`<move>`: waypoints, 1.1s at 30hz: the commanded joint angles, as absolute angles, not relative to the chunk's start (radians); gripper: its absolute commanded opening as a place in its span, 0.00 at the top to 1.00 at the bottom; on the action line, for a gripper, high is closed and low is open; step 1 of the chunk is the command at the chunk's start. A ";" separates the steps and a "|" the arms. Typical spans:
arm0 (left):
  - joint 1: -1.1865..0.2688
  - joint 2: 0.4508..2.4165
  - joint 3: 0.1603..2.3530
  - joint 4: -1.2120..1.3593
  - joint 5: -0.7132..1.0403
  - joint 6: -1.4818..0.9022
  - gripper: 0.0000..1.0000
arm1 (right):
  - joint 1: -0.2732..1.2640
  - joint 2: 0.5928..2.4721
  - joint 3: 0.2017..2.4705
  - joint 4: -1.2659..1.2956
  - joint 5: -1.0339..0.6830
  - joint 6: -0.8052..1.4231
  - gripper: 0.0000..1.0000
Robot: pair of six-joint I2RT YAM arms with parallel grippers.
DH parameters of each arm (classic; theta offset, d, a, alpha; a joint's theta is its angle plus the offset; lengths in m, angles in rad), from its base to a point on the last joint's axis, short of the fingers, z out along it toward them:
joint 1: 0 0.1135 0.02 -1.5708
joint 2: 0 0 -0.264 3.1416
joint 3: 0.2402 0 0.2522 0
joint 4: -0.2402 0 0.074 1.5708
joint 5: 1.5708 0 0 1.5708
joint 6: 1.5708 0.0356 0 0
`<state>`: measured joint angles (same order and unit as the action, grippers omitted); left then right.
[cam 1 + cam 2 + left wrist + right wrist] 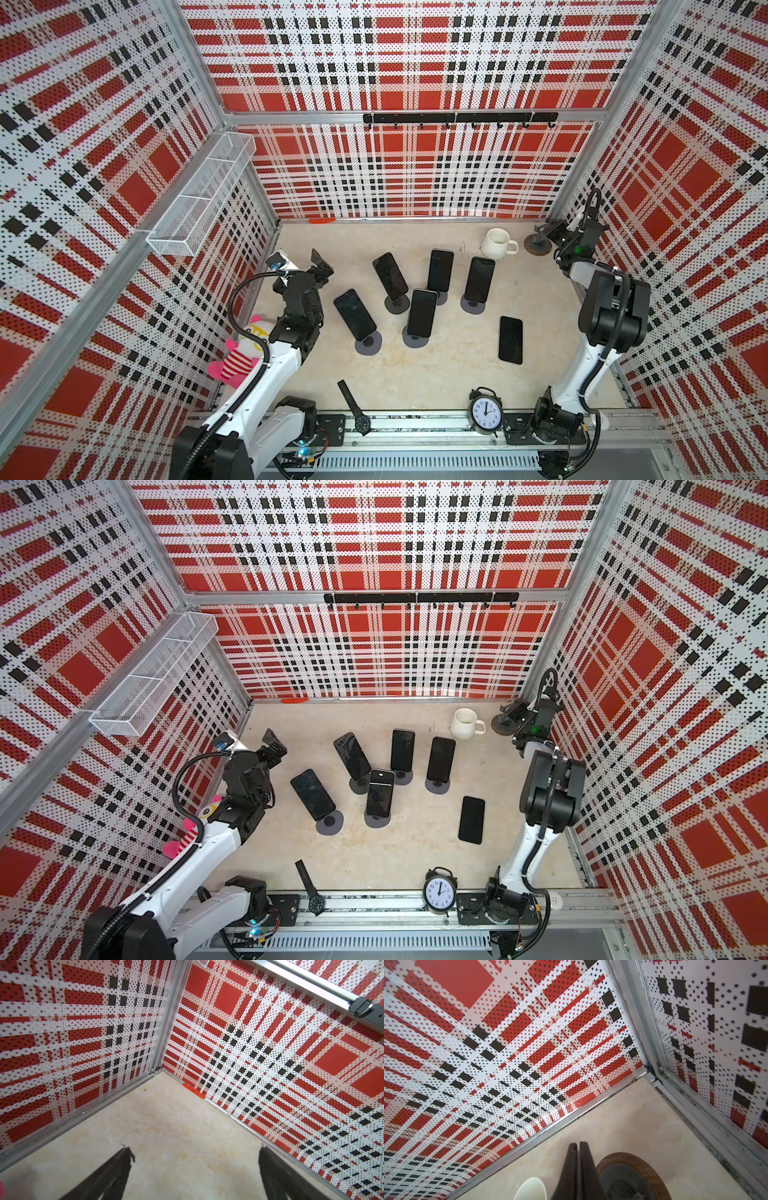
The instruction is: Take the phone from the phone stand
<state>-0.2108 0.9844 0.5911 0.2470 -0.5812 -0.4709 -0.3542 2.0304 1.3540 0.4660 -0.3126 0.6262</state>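
Note:
Several black phones lean on round-based stands in the middle of the table in both top views. The nearest to my left arm is one phone (354, 313) (312, 794) on its stand (368, 344). Others stand behind it (390, 275), (422, 312), (479, 279). One phone (510, 340) lies flat on the table, off any stand. My left gripper (321, 266) (274, 744) (195, 1149) is open and empty, at the back left, apart from the phones. My right gripper (540, 230) (506, 709) (577, 1144) is shut on nothing, at the back right corner.
A white mug (496, 243) (531, 1188) and a brown-rimmed round base (537, 246) (652, 1169) sit under the right gripper. An alarm clock (485, 411) and a wristwatch (353, 405) lie at the front edge. A plush toy (241, 353) sits by the left arm. A wire basket (199, 195) hangs on the left wall.

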 commanded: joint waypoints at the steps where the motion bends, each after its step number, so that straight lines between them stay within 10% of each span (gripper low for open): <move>1: -0.219 0.955 0.609 0.200 -0.626 -0.470 0.02 | -0.369 2.075 1.422 0.510 -0.374 0.653 1.00; 33: -0.239 0.893 0.672 0.155 -0.583 -0.449 0.02 | -0.374 2.277 1.661 0.264 -0.301 0.725 1.00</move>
